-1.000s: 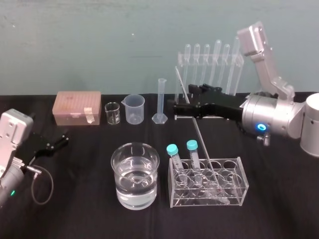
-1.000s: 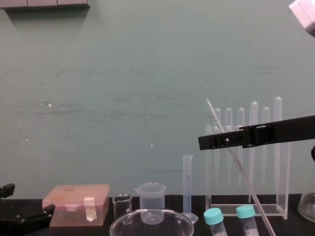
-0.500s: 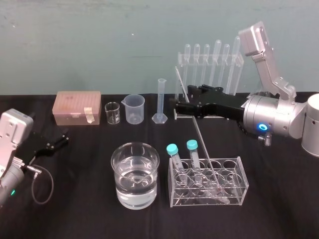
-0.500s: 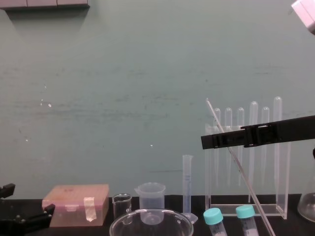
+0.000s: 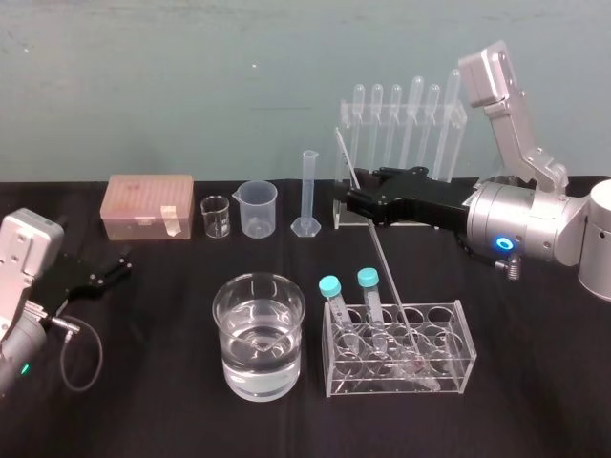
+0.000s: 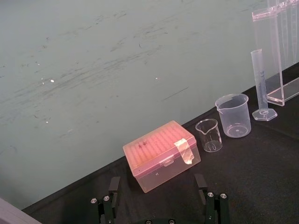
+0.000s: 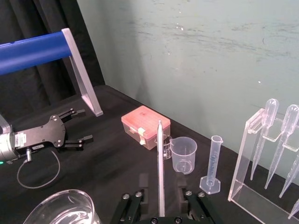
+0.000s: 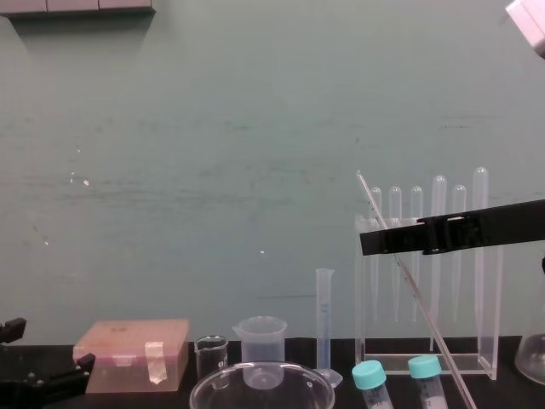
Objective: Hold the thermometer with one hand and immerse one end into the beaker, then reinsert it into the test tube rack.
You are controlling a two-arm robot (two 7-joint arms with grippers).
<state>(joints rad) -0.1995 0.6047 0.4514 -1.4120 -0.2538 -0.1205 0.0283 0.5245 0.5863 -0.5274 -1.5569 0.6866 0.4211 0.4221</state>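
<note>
**Inspector:** Count of items on the surface [image 5: 143,410]?

**Assistant:** One thermometer [image 5: 388,277]. One wide beaker [image 5: 286,374], part-filled with clear liquid. One low rack [image 5: 449,379] holding two teal-capped tubes [image 5: 330,286]. One pipette stand [image 8: 426,366] carrying six pipettes [image 8: 438,204]. Back row: one pink box [image 5: 150,205], one small glass beaker [image 5: 216,219], one plastic beaker [image 5: 258,210], one cylinder [image 5: 307,191].

**Inspector:** Location of the thermometer?

**Assistant:** Lower end in the rack, in a cell right of the capped tubes. The rod leans toward the left, and its top rises beside the stand's left edge.

**Inspector:** Right gripper [image 5: 351,202]?

**Assistant:** Held level above the surface behind the rack, at the rod's upper half. Fingers spread, one on each side of the rod. The right wrist view shows a gap on both sides, so nothing is pinched.

**Inspector:** Left gripper [image 5: 110,270]?

**Assistant:** Parked low at the left of the surface, fingers spread, holding nothing.

**Inspector:** Obstructions?

**Assistant:** The beaker sits just left of the rack, with the capped tubes between it and the thermometer's cell. The cylinder stands just left of the right gripper's tips, and the pipette stand is directly behind that gripper
</note>
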